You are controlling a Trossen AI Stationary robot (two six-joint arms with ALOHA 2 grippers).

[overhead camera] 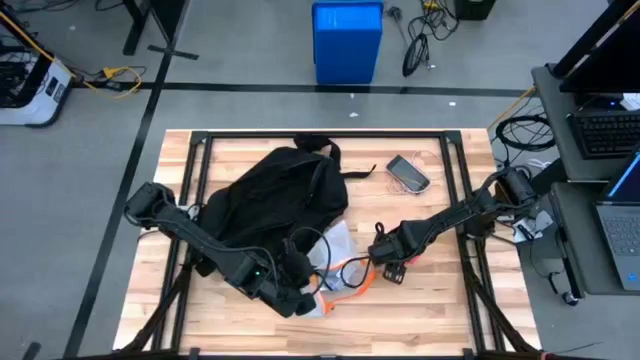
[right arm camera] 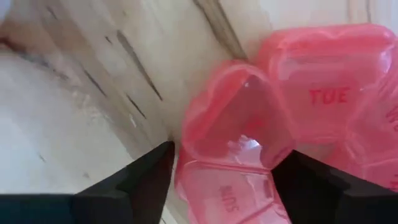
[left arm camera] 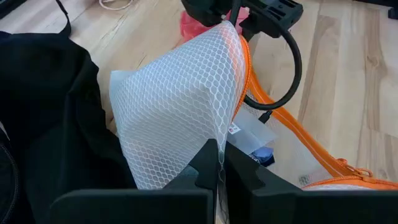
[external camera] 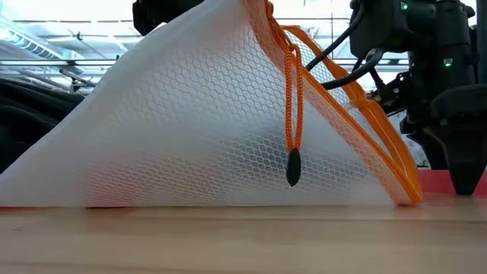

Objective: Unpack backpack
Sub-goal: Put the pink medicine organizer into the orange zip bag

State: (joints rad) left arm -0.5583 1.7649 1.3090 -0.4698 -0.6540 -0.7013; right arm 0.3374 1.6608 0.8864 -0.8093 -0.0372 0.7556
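Observation:
The black backpack (overhead camera: 270,195) lies on the table's left half, and its cloth (left arm camera: 43,118) fills one side of the left wrist view. In front of it a white mesh pouch (external camera: 213,129) with an orange zip stands like a tent, its zip pull (external camera: 293,167) dangling. My left gripper (left arm camera: 217,165) is shut on the pouch near the table's front edge (overhead camera: 303,297). My right gripper (right arm camera: 224,180) stands just right of the pouch (overhead camera: 390,262), shut on a pink pill box (right arm camera: 261,124) marked TUE and SUN. My left gripper pinches the mesh pouch's raised part (left arm camera: 214,134) between its two fingers. That part is held up off the table. The pouch's lower edge (external camera: 190,199) stays on the wood, and the mesh slopes down from the hold. My right gripper has one compartment at the pill box's end (right arm camera: 230,149) between its two fingers, one on each side. The fingers (external camera: 464,171) point down at it from above. The box (external camera: 441,183) lies on the table.
A phone-like device (overhead camera: 408,172) lies at the table's far right. A black cable (left arm camera: 292,68) loops off my right arm over the pouch. Small packets (left arm camera: 261,152) show beside the mesh. A blue bin (overhead camera: 347,40) stands on the floor beyond the table. Bare wood (overhead camera: 450,310) lies near right.

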